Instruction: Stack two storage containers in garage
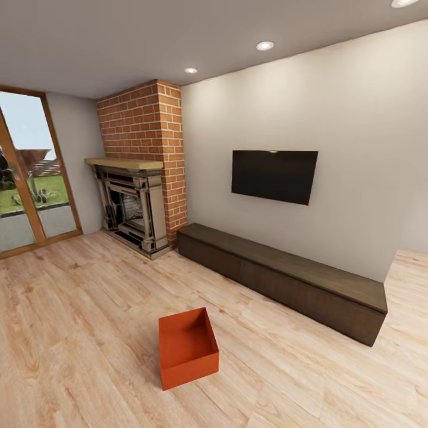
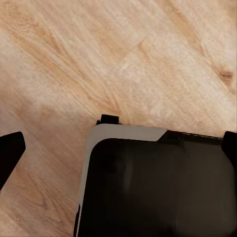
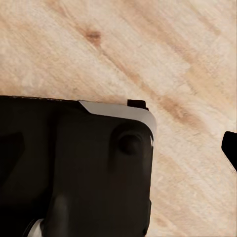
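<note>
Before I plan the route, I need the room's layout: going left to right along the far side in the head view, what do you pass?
Wood-framed glass doors → red-brick fireplace → black wall TV above the long dark low cabinet.

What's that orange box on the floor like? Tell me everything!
The bin is orange-red, rectangular, open on top with no lid, and looks empty inside. Its walls are thin and look like plastic. It sits upright on the light wood floor, turned at a slight angle, in front of the long dark cabinet. Nothing else touches it.
</note>
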